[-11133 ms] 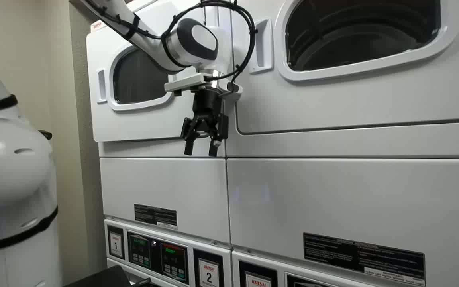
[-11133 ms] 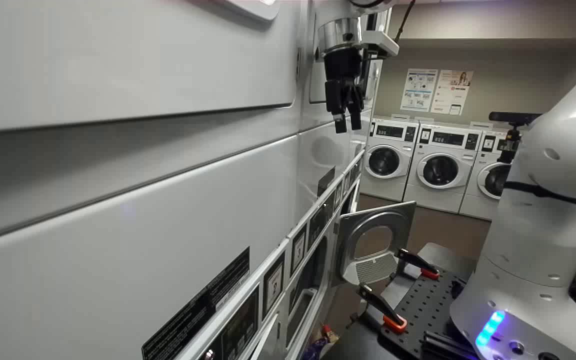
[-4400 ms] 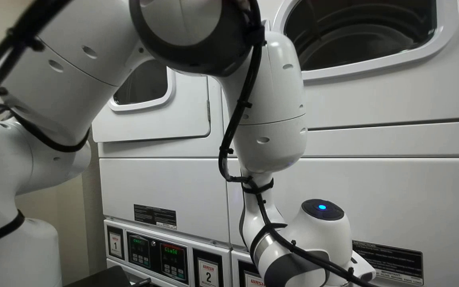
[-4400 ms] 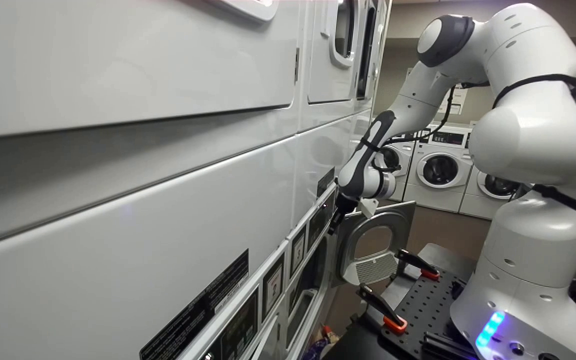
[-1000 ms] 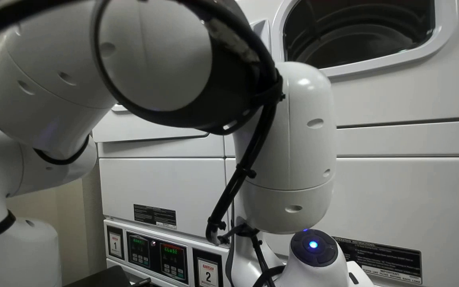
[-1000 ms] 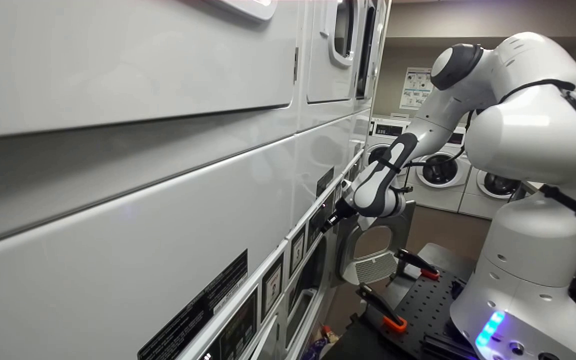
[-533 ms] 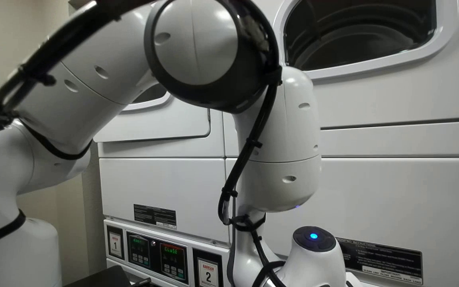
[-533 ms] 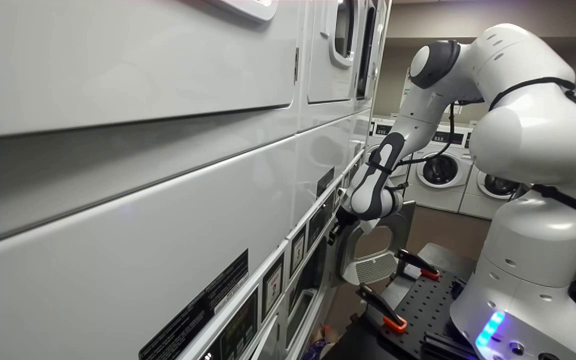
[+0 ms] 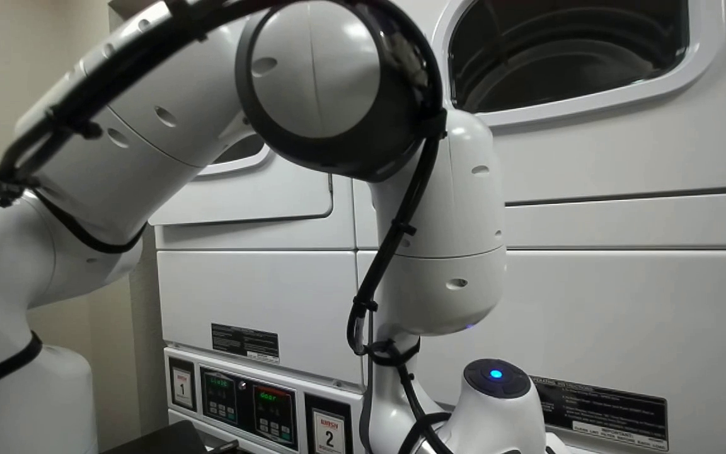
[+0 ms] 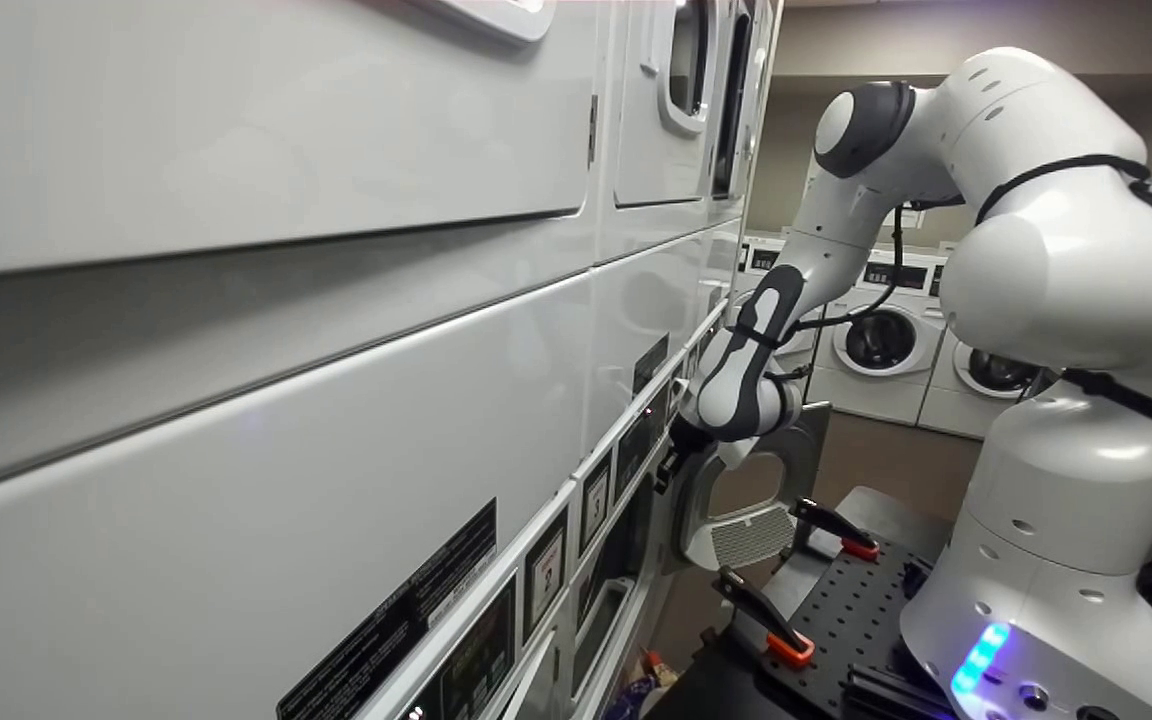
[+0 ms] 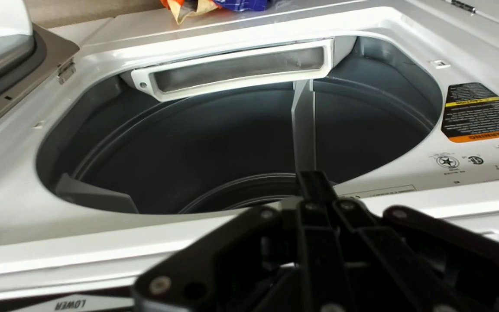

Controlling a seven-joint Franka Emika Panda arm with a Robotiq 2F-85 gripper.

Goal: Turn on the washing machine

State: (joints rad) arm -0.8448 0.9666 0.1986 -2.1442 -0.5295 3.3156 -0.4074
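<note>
The washing machine [image 9: 621, 296] is a white unit with a large dark-glass upper door [image 9: 571, 57]. Its black control strip [image 10: 641, 432] shows in an exterior view; the arm covers much of its front. Below the strip a drum opening [image 10: 626, 540] stands uncovered. My gripper [image 10: 666, 475] hangs angled down before the strip's lower edge. In the wrist view, which stands upside down, the gripper [image 11: 319, 188] is shut with nothing between its fingers, against the drum [image 11: 232, 138] and its white rim. Whether the fingertips touch anything cannot be told. A "LOWER" label [image 11: 69, 303] shows at the bottom.
A similar white unit has lit displays [image 9: 275, 400]. An open door [image 10: 811, 450] juts out beyond the gripper. Clamps [image 10: 766, 610] hold a perforated plate [image 10: 826, 610] beside the arm's base. A colourful bag [image 10: 641, 690] lies low near the machines. White washers [image 10: 881, 335] stand along the far wall.
Eleven seconds ago my gripper hung open and higher up; now it is low and shut. Over the last second it moved slightly down, away from the control strip, then almost stopped.
</note>
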